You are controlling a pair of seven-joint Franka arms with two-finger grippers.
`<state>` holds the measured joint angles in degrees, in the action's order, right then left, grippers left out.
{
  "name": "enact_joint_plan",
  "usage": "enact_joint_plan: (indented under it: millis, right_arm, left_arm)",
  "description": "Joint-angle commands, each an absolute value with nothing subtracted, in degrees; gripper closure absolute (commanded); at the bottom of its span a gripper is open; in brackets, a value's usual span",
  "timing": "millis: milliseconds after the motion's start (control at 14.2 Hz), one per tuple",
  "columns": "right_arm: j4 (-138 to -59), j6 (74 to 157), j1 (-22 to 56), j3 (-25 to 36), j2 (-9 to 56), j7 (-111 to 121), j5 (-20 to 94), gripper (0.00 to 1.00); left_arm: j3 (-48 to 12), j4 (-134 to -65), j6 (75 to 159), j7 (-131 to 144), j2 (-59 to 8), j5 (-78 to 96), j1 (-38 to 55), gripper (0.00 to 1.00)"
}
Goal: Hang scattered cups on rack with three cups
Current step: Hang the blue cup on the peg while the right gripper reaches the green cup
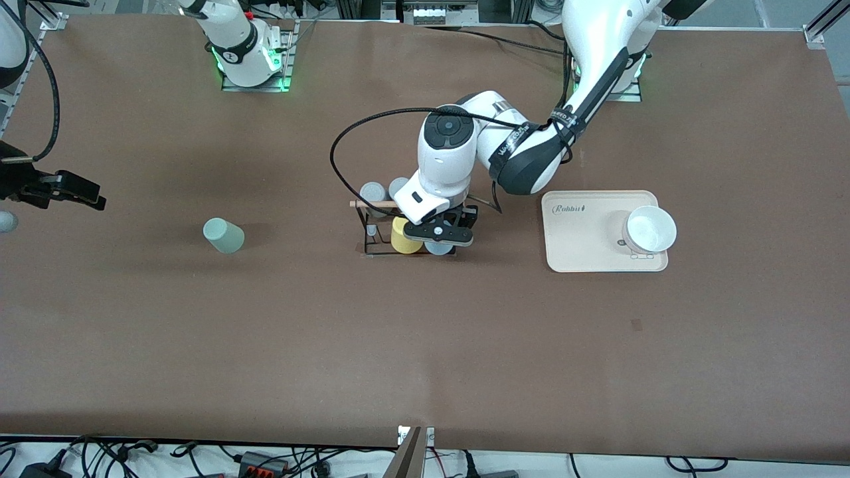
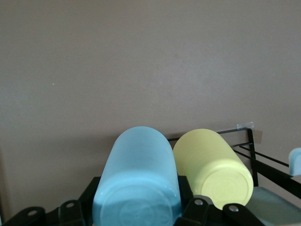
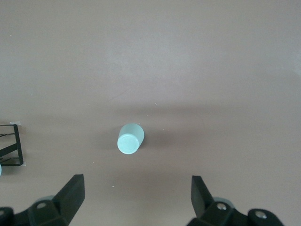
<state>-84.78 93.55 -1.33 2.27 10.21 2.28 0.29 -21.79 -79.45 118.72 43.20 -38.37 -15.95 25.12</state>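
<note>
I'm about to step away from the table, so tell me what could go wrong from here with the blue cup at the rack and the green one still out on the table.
The left gripper is shut on the blue cup right beside the yellow cup on the rack; seating or releasing it could nudge the yellow one off.

The green cup stands alone toward the right arm's end; the open right gripper, off over that end, could tip it if it descends off-centre.

I see bare bench (image 1: 412, 345) all around the mint cup (image 1: 224, 236); the rack (image 1: 372, 247) is crowded by the yellow cup (image 1: 403, 239).
</note>
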Motion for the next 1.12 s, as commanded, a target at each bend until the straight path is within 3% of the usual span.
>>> enact_joint_plan:
  millis: [0, 773, 844, 984, 1055]
  right_arm:
    - [-85.25, 93.43, -1.32, 2.02, 9.67, 2.11, -0.18, 0.00]
    - [-84.72, 93.95, -1.93, 2.02, 11.86, 2.02, 0.53, 0.00]
    - [-84.64, 93.96, -1.67, 2.02, 13.87, 2.28, 0.18, 0.00]
    - [-84.64, 94.04, -0.88, 1.67, 16.68, 2.81, -0.17, 0.00]
    - [-84.81, 94.30, -0.36, 1.67, 18.18, 2.20, -0.18, 0.00]
  left_arm:
    - [-21.97, -78.22, 118.56, 39.92, -39.90, -17.67, 25.40, 0.71]
    - [-21.71, -79.10, 119.27, 28.57, -42.28, -17.67, 25.23, 0.71]
    - [-21.62, -79.19, 119.27, 27.52, -42.28, -17.67, 25.05, 0.67]
    - [-21.71, -78.93, 119.18, 27.16, -42.10, -17.58, 24.96, 0.11]
    - [-21.80, -79.01, 118.83, 27.68, -41.66, -17.49, 24.87, 0.00]
